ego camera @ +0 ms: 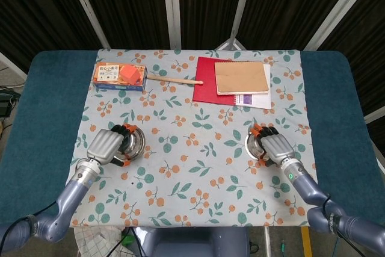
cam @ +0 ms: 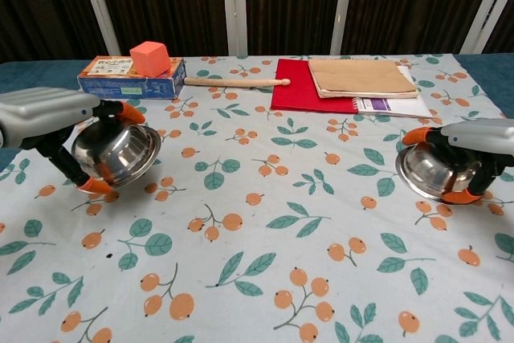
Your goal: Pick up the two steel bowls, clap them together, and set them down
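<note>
Two round steel bowls sit well apart: left hand (cam: 48, 118) grips the left bowl (cam: 119, 150), tilted and lifted; right hand (cam: 470, 146) clasps the right bowl (cam: 434, 173), seemingly on the floral tablecloth (cam: 265, 198).

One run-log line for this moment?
left hand: holds left bowl, lifted, tilted | right hand: fingers around right bowl, on the table | clap: pending

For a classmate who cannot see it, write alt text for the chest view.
The left hand holds a shiny steel bowl tilted above the floral tablecloth; the right hand grips a second steel bowl low at the cloth.
</note>
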